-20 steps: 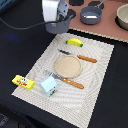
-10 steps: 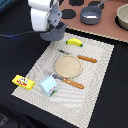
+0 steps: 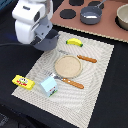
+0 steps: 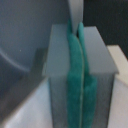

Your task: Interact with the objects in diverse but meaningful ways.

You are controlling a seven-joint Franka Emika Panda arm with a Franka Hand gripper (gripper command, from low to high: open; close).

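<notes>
My gripper (image 3: 39, 36) hangs over the far corner of the placemat on the exterior view's left. Its green pads (image 4: 75, 75) are pressed together on a thin pale edge. A dark grey pot (image 3: 49, 39) hangs at the fingers, and its curved grey wall (image 4: 22, 45) fills the wrist view beside them. On the mat lie a yellow banana (image 3: 74, 42) and a pale-blue and white milk carton (image 3: 49, 85). A yellow packet (image 3: 22, 82) lies across the edge of the mat.
A woven beige placemat (image 3: 100, 75) carries a round tan plate (image 3: 68, 65) and two orange-handled utensils (image 3: 86, 58). Behind it, a brown board (image 3: 70, 20) holds another grey handled pot (image 3: 91, 15) and a beige bowl (image 3: 122, 17).
The arm has swung from the brown board toward the exterior view's left and nearer, carrying the grey pot over the placemat's corner. Nothing on the mat has moved.
</notes>
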